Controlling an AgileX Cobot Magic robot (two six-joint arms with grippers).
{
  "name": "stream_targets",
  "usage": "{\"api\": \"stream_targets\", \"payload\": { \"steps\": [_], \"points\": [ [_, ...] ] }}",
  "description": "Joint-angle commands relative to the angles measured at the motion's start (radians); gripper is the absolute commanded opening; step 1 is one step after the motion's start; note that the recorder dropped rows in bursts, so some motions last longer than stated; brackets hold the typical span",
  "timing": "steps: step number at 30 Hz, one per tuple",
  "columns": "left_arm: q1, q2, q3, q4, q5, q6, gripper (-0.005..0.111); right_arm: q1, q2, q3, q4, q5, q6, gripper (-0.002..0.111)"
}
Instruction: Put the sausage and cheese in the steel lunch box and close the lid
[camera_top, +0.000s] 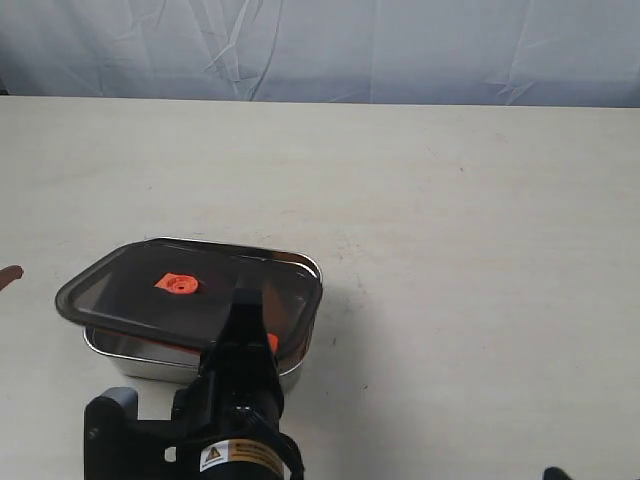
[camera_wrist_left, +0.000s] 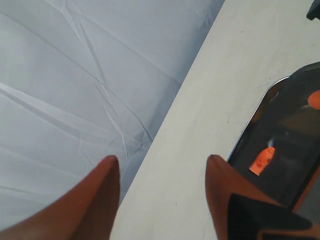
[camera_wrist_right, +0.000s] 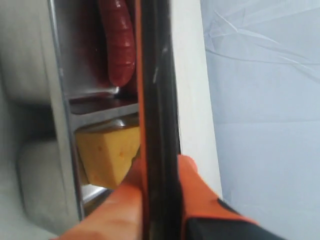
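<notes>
The pale table (camera_top: 450, 200) fills most of the exterior view, and a wrinkled cloth backdrop (camera_top: 320, 50) runs behind it. The steel lunch box (camera_top: 140, 366) sits near the front left. Its near right corner is blocked by the black right arm, and most of its inside is hidden under the lid (camera_top: 130, 290).

The lid is dark and smoky with an orange valve (camera_top: 178, 284). It hangs slanted over the box and is not seated. The right gripper (camera_wrist_right: 159, 182) is pinched onto the lid's edge. The left gripper (camera_wrist_left: 162, 165) is spread wide and holds nothing, and the exterior view cuts it down to one tip at the frame edge.

Only the right wrist view sees inside the box. The yellow cheese (camera_wrist_right: 107, 155) lies in one compartment, partly behind the lid edge. The glossy ridged sausage (camera_wrist_right: 117, 45) lies in the other, cropped by the frame.
</notes>
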Motion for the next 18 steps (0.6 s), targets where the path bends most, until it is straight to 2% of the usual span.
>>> {"api": "stream_targets", "payload": {
  "steps": [1, 5, 16, 18],
  "points": [
    [-0.003, -0.009, -0.002, -0.009, -0.008, -0.008, 0.05, -0.003, 0.001, -0.003, 0.033, 0.006, 0.013, 0.0],
    [-0.003, -0.009, -0.002, -0.009, -0.008, -0.008, 0.05, -0.003, 0.001, -0.003, 0.033, -0.024, 0.013, 0.007],
    [-0.003, -0.009, -0.002, -0.009, -0.008, -0.008, 0.05, -0.003, 0.001, -0.003, 0.033, -0.056, 0.013, 0.049],
    [-0.003, -0.009, -0.002, -0.009, -0.008, -0.008, 0.05, -0.003, 0.001, -0.003, 0.033, -0.084, 0.013, 0.053]
  ]
}}
